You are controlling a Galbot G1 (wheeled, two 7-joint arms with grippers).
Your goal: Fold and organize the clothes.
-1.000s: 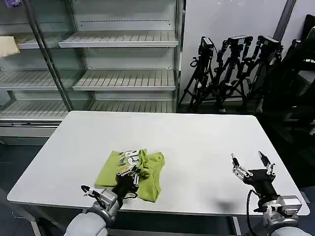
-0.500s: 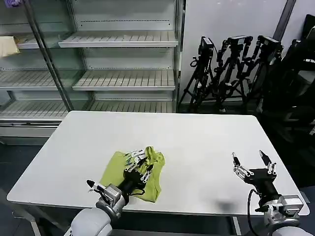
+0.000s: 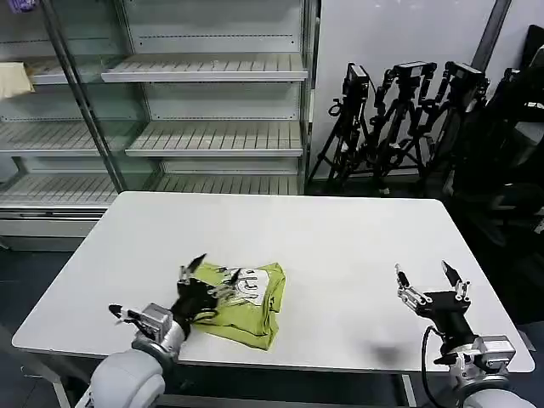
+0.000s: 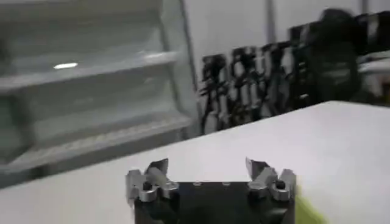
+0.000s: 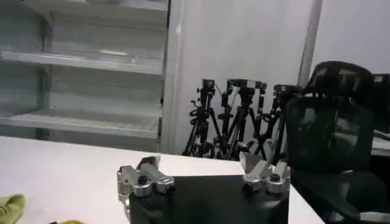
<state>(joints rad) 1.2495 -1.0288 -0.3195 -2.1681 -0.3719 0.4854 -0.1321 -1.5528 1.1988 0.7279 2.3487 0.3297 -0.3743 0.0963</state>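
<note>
Head view puts the lime T-shirt (image 3: 240, 304) as a folded bundle on the white table (image 3: 340, 246), toward seven o'clock from the table's middle, print side up. The left gripper (image 3: 197, 274) sits at the bundle's nine o'clock edge, fingers spread apart and holding nothing. The right gripper (image 3: 427, 280), at about four o'clock, is also spread wide and empty, well apart from the shirt. Risk: a left fingertip could snag the loose top layer and undo the fold, or push the bundle toward the near edge.
</note>
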